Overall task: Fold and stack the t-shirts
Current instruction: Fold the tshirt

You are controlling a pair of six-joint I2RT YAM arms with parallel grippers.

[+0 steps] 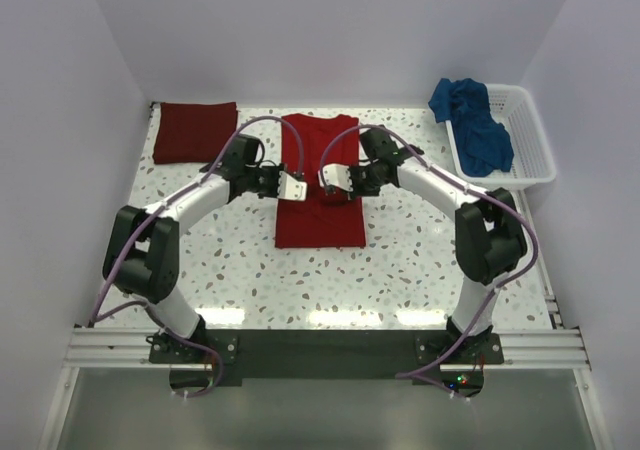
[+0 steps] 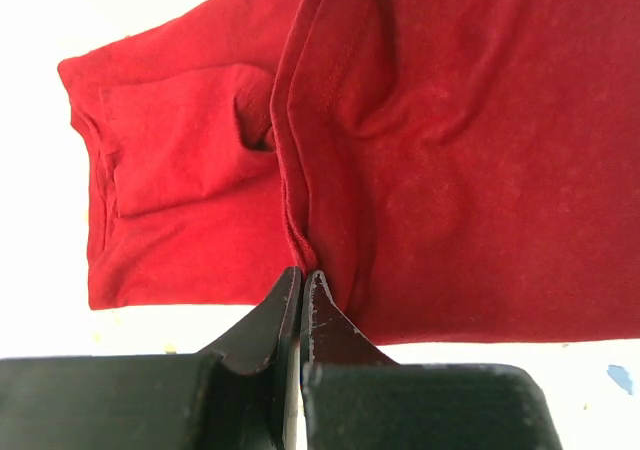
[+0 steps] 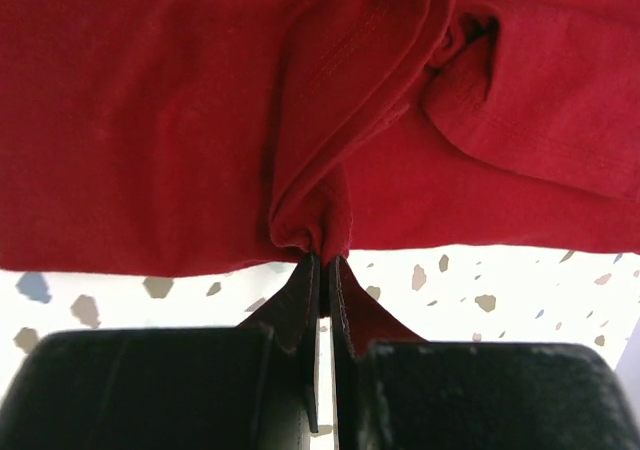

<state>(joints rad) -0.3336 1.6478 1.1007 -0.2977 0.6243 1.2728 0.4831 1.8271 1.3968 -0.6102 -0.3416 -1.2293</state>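
The bright red t-shirt (image 1: 320,225) lies lengthwise in the middle of the table, its sides folded in to a narrow strip. My left gripper (image 1: 292,185) is shut on a bunched edge of this shirt (image 2: 480,170), the tips (image 2: 302,275) pinching a fold. My right gripper (image 1: 333,180) is shut on a gathered fold of the same cloth (image 3: 150,120), pinched at the tips (image 3: 322,260). A maroon t-shirt (image 1: 195,130) lies folded at the back left. The blue t-shirt (image 1: 475,120) is crumpled in the basket.
The white lattice basket (image 1: 545,175) stands at the back right against the wall. White walls close in the speckled table (image 1: 420,260) on three sides. Both arms arch inward over the table's middle.
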